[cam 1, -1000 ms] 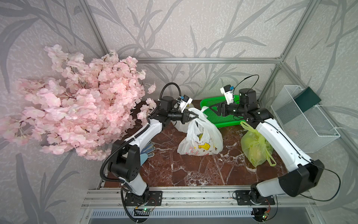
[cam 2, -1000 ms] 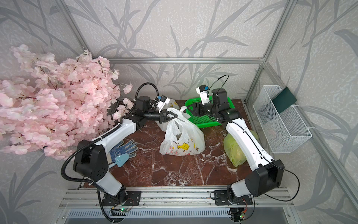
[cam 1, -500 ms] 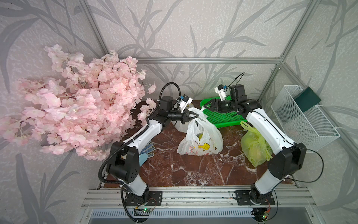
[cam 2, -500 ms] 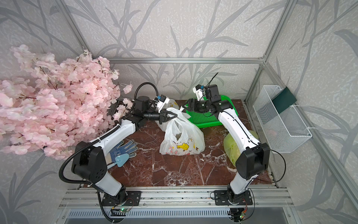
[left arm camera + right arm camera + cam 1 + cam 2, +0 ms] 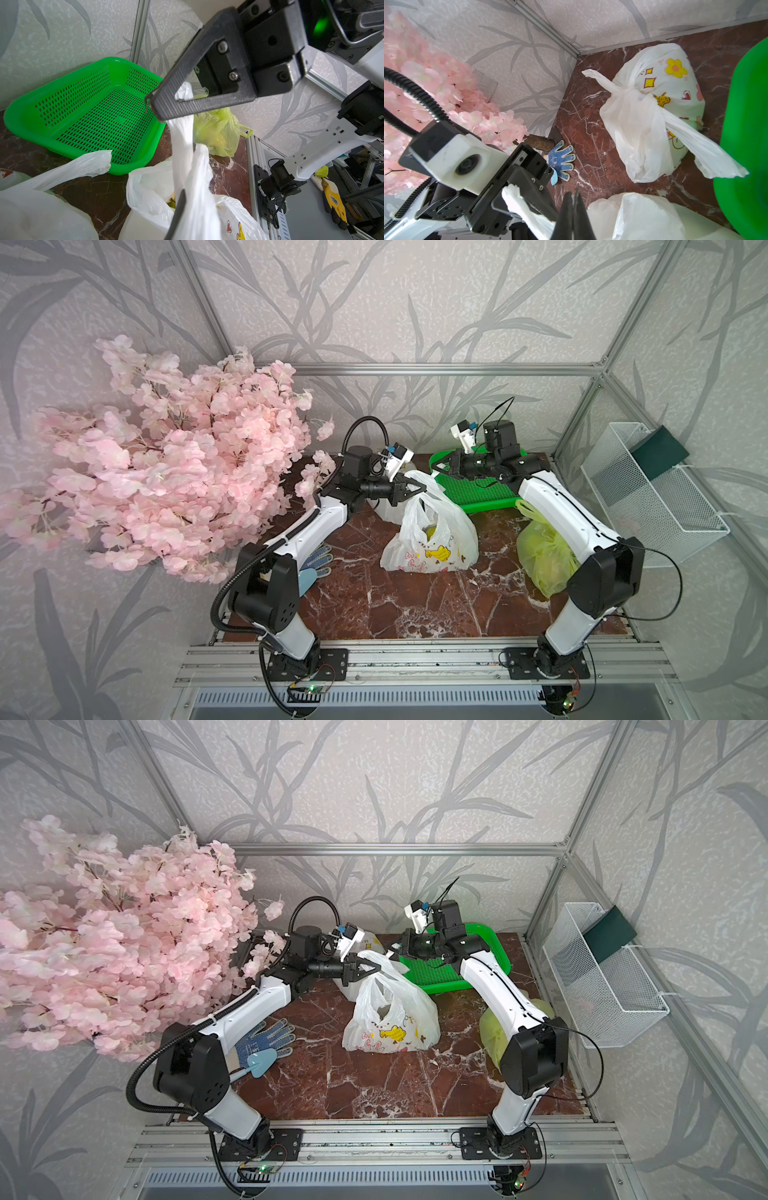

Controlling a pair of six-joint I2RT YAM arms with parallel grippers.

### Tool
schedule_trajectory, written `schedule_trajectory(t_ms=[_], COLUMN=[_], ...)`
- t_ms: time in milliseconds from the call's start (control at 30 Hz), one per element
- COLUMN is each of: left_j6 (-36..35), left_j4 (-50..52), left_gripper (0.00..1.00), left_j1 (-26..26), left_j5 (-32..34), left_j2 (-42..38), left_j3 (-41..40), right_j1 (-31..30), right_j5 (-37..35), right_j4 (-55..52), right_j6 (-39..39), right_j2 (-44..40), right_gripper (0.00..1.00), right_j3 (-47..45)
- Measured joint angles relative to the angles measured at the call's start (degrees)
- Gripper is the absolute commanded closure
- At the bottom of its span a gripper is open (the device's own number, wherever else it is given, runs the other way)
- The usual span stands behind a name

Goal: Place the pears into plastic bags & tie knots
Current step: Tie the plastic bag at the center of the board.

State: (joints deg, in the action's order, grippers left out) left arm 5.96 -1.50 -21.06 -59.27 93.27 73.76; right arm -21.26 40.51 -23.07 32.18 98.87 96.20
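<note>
Your white bag (image 5: 428, 539) stands mid-table, just near of the green basket (image 5: 473, 491). Your left gripper (image 5: 420, 489) is clamped on its raised handle. Your right gripper (image 5: 573, 199), jaws pinched together, hangs at the basket's left edge.

We see a red-brown marbled counter (image 5: 415, 605) veined with white. The basket (image 5: 473, 493) is bright green and perforated. The middle bag (image 5: 432, 547) is white with yellow and pink cartoon prints. The knotted bag (image 5: 660, 87) is white with yellow flowers, yellow diamonds and pink hearts. The third bag (image 5: 540, 556) is translucent yellow-green. The blossoms (image 5: 166, 472) are pink, and the glove (image 5: 270, 1038) is dotted blue and white.
</note>
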Motion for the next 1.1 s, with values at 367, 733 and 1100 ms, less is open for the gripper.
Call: schedule_trajectory(t_ms=[367, 733, 1100], left_j6=[2.3, 4.2, 5.7], left_j4=[-0.4, 2.4, 9.2], left_gripper=[0.85, 1.0, 1.0], left_j1=[0.0, -0.2, -2.0], left_j5=[1.2, 3.5, -0.5], left_j2=[-1.1, 0.5, 0.9], left_j3=[-2.8, -0.3, 2.1], right_j1=[-0.2, -2.1, -13.8], right_j5=[0.8, 1.5, -6.6], right_j4=[4.6, 2.5, 10.4], right_j6=[0.8, -5.4, -14.1], right_j2=[-3.1, -9.3, -21.1], right_gripper=[1.0, 1.0, 1.0], right_j3=[-2.0, -6.2, -32.9])
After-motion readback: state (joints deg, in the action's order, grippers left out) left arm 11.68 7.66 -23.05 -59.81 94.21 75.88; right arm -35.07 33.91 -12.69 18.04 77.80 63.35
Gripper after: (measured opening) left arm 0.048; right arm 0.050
